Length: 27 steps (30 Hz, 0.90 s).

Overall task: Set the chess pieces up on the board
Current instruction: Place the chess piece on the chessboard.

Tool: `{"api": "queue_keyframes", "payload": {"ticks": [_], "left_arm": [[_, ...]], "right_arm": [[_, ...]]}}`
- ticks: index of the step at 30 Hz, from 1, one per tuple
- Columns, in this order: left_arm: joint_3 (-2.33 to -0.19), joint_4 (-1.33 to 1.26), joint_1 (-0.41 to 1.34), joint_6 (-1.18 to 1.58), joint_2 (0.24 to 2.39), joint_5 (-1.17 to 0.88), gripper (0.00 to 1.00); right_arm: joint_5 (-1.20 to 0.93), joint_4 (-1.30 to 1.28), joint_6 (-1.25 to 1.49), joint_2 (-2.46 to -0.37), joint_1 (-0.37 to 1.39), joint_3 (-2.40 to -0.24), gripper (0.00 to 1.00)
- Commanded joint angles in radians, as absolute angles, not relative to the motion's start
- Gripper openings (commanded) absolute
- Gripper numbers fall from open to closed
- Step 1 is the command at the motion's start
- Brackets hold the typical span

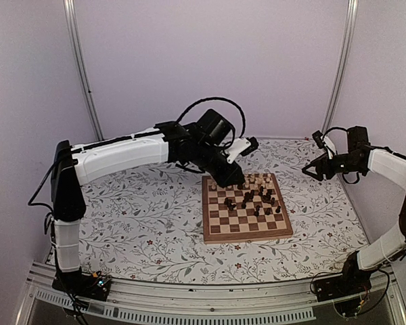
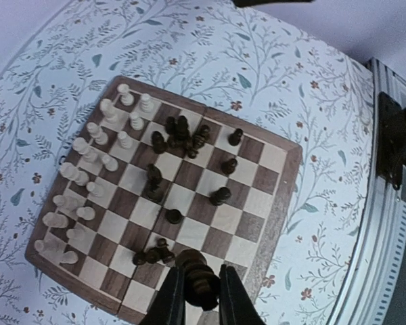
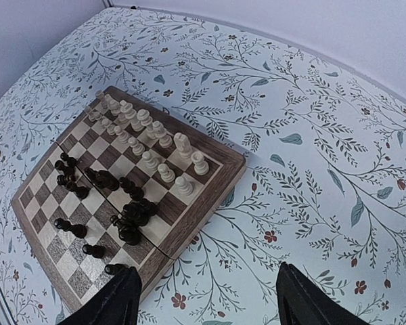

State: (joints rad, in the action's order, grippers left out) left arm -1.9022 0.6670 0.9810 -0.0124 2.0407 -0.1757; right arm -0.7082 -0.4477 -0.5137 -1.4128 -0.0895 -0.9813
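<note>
— The floral cloth (image 1: pixel 149 223)?
— It carries the board (image 1: pixel 247 227), lying flat.
— Grippers?
— The right gripper (image 3: pixel 210 301) is spread wide, off to the board's side. The left gripper (image 2: pixel 201 298) pinches one dark piece (image 2: pixel 197 277) above the board's edge.
— The rest?
— Pale pieces (image 3: pixel 182 144) are ranked along one edge, dark pieces (image 3: pixel 132 215) scattered.

You had the floral tablecloth (image 3: pixel 311 101) spread beneath the right pincer (image 3: pixel 213 301) and running ahead of it to a pale wall (image 3: pixel 291 17). A ribbed metal rail (image 2: pixel 382 257) edged that cloth, well right of the left pincer (image 2: pixel 203 283) in its own view.
</note>
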Motion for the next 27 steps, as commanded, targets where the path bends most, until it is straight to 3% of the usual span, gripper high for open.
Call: {"api": "queue_keyframes", "payload": {"ticks": [1, 12, 27], "left_arm": [[-1.885, 0.692, 1.069, -0.074, 2.065, -0.267, 0.01], [-1.921, 0.694, 1.154, -0.087, 2.198, -0.24, 0.01], [-1.954, 0.628, 1.133, -0.046, 2.283, -0.197, 0.0]], "right_arm": [[-0.692, -0.45, -0.522, -1.421, -0.08, -0.988, 0.72], [-0.692, -0.448, -0.52, -1.419, -0.079, -0.985, 0.72], [-0.689, -0.449, -0.52, -1.422, -0.078, -0.982, 0.72]]}}
